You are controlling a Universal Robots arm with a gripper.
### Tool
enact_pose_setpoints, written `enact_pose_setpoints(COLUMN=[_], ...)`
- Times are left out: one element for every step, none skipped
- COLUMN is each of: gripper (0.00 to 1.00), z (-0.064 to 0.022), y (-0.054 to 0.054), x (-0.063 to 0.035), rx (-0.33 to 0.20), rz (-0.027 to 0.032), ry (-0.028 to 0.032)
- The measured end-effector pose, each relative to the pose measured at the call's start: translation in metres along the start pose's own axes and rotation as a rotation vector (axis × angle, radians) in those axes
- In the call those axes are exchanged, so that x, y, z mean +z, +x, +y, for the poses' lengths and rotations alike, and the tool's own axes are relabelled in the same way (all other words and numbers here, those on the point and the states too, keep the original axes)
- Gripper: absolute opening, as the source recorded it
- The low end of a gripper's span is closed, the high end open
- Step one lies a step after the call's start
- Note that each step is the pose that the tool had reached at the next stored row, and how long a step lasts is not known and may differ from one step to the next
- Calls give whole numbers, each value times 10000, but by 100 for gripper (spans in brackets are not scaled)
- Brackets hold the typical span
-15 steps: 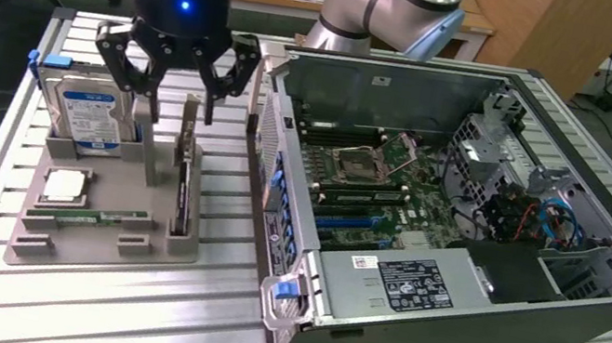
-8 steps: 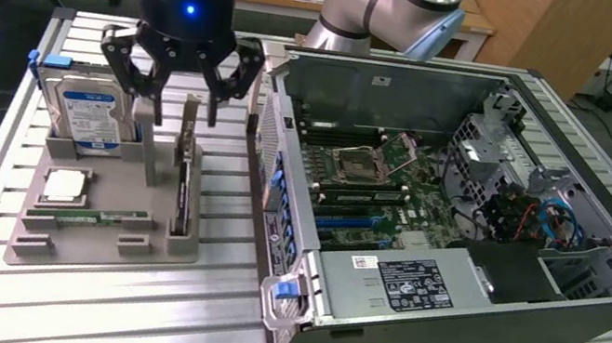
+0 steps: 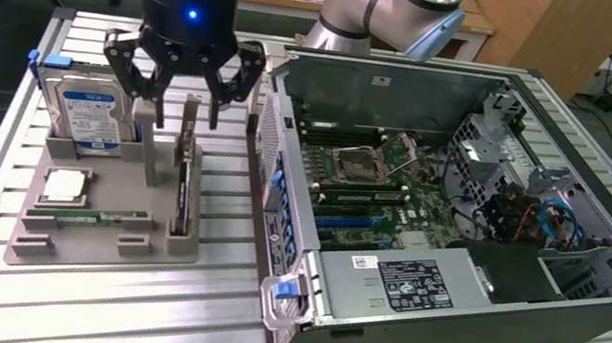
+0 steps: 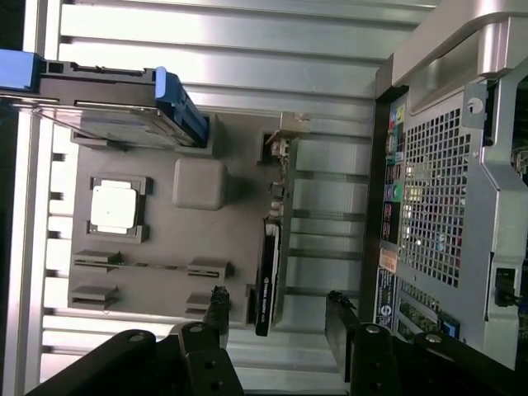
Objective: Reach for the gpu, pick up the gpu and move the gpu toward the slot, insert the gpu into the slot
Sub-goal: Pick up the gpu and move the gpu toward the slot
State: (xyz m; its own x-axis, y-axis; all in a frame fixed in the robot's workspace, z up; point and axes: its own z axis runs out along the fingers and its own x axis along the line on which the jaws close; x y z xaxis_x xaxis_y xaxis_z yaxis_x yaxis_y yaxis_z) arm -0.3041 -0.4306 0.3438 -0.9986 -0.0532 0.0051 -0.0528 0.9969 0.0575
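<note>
The gpu [image 3: 184, 193] stands on its edge in a grey fixture tray [image 3: 99, 234] at the exterior view's left, its metal bracket end toward the far side. In the wrist view the gpu [image 4: 271, 247] shows edge-on as a thin dark strip. My gripper [image 3: 181, 107] hangs just above the card's bracket end, open, with nothing between its fingers. In the wrist view my gripper [image 4: 276, 313] has one black finger [image 4: 216, 309] on each side of the card's line. The slot [image 3: 350, 222] lies on the green motherboard [image 3: 386, 181] inside the open computer case [image 3: 508, 311].
A silver hard drive [image 3: 89, 114] with blue brackets stands in the tray beside the gripper. A processor chip [image 3: 64, 186] and a memory stick [image 3: 97, 216] lie in the tray too. The case's rear wall [image 3: 276, 195] rises close beside the tray.
</note>
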Motion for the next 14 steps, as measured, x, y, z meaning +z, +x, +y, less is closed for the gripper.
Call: enact_pose_setpoints(gripper=[59, 59, 59, 59, 59, 59, 59, 59, 59, 59, 59, 59, 59, 59], z=[0, -1, -1, -2, -3, -3, -4, -4, -5, -5, -6, -6, -7, -7], y=[-1, -2, -3, -5, -6, -7, -8, -10, -11, -12, -13, -13, -14, -15], x=[4, 8, 13, 18, 24, 29, 35, 40, 45, 50, 55, 60, 65, 69], rx=[1, 1, 1, 1, 0, 1, 0, 1, 1, 1, 1, 1, 1, 1], rz=[-1, -1, -1, -1, -1, 0, -1, -1, -1, -1, -1, 0, 0, 0], ry=[-1, 0, -1, 0, -1, 0, 0, 0, 0, -1, 0, 0, 0, 0])
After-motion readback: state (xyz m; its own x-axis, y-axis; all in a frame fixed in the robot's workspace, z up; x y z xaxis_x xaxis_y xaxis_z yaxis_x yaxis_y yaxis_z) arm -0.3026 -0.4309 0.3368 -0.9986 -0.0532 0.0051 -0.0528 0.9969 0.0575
